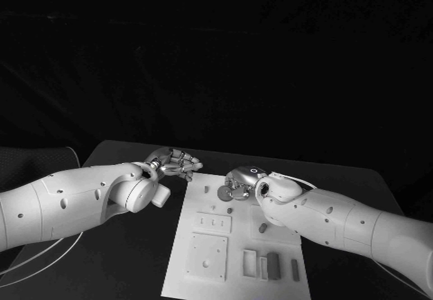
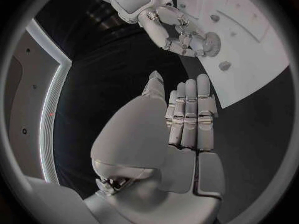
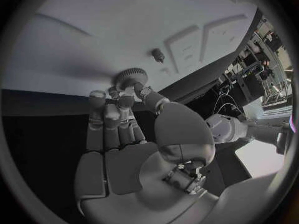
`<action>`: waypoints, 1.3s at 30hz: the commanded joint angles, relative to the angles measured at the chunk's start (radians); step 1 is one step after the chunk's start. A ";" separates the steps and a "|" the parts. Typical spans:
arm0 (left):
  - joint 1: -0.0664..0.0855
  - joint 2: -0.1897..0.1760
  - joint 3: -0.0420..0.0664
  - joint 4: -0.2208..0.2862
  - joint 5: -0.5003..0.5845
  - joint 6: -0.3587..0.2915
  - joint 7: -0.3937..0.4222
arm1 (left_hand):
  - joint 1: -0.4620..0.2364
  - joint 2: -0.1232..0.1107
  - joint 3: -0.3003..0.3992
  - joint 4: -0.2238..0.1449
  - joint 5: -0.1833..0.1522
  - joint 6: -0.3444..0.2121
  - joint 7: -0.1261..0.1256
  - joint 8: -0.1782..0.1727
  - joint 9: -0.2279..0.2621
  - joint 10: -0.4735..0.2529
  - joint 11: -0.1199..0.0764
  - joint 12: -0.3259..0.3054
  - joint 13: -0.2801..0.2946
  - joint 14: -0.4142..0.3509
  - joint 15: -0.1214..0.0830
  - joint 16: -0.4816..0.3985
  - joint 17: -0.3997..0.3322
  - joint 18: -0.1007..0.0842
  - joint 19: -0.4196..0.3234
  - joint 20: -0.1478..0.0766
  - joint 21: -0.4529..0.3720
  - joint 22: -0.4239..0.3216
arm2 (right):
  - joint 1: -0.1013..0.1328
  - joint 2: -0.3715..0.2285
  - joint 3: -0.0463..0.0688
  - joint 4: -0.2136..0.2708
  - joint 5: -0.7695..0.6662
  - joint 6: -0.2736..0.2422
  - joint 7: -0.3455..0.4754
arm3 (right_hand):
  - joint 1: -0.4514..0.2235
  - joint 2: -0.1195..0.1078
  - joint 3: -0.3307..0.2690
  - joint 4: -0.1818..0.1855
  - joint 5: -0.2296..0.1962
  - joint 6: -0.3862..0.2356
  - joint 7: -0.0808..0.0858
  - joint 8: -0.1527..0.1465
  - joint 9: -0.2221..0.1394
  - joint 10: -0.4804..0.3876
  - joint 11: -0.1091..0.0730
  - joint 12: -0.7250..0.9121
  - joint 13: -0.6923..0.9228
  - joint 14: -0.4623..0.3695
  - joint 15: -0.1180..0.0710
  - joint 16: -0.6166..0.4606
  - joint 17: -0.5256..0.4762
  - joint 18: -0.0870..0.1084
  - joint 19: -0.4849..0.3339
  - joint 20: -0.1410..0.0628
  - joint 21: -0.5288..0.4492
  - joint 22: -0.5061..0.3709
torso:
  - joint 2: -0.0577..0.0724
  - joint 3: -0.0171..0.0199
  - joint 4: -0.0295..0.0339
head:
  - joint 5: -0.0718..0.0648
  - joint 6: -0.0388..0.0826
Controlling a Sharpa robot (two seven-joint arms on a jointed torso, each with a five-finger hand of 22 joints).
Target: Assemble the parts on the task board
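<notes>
The left hand hovers off the board's far left corner, fingers straight and together, holding nothing. Right of it, over the board's far end, the right hand pinches a toothed gear at its fingertips, just above the board.

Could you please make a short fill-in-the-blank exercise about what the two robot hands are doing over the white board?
1. The right robot hand holds a small round ____ at its fingertips.
2. The left robot hand holds ____, its fingers straight and side by side.
3. The task board lies on a ____ table.
4. The gear is held over the ____ end of the board, away from the robot.

Missing words: gear; nothing; black; far
</notes>
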 commanded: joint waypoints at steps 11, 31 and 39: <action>0.001 -0.004 0.001 -0.007 -0.002 0.003 0.015 | -0.012 0.002 -0.005 0.001 -0.001 0.001 0.004 -0.002 0.002 -0.006 0.001 -0.005 -0.001 -0.006 0.002 -0.007 0.001 0.019 0.002 -0.006 -0.006 0.002 | 0.001 -0.064 0.002 0.059 0.101 -0.114 0.092 | 0.003 -0.011 0.008 -0.013 0.006 0.027 0.027 -0.002 -0.008 0.002 0.008 0.008 -0.003 0.008 -0.001 0.006 -0.003 0.029 0.001 -0.005 0.009 0.014 | 0.000 -0.0002 0.0000 | -0.001 0.008; 0.001 0.018 0.000 -0.092 -0.002 0.054 0.043 | -0.011 0.022 0.003 0.002 0.000 0.031 -0.019 0.004 0.013 0.025 -0.003 -0.045 -0.022 -0.014 0.020 -0.078 -0.058 0.019 -0.017 0.012 -0.067 -0.035 | 0.028 -0.200 0.033 0.198 0.224 -0.119 0.134 | 0.007 -0.045 0.008 -0.019 0.005 0.031 0.027 -0.004 -0.015 0.004 0.008 0.004 -0.010 0.012 -0.001 -0.001 -0.010 0.029 0.003 -0.006 0.006 0.010 | -0.010 0.0069 -0.0105 | -0.010 0.023; 0.000 0.021 -0.004 -0.115 -0.002 0.084 0.074 | -0.011 0.022 0.000 0.001 0.000 0.030 -0.017 0.001 0.013 0.031 -0.003 -0.055 -0.026 -0.004 0.019 -0.085 -0.064 0.021 -0.008 0.012 -0.072 -0.039 | 0.028 -0.294 0.034 0.214 0.368 -0.119 0.274 | 0.021 -0.074 0.003 -0.023 0.003 0.034 0.026 -0.004 -0.018 0.004 0.007 0.002 -0.013 0.012 -0.002 -0.004 -0.013 0.029 0.002 -0.008 0.003 0.009 | -0.020 0.0112 -0.0200 | -0.012 0.023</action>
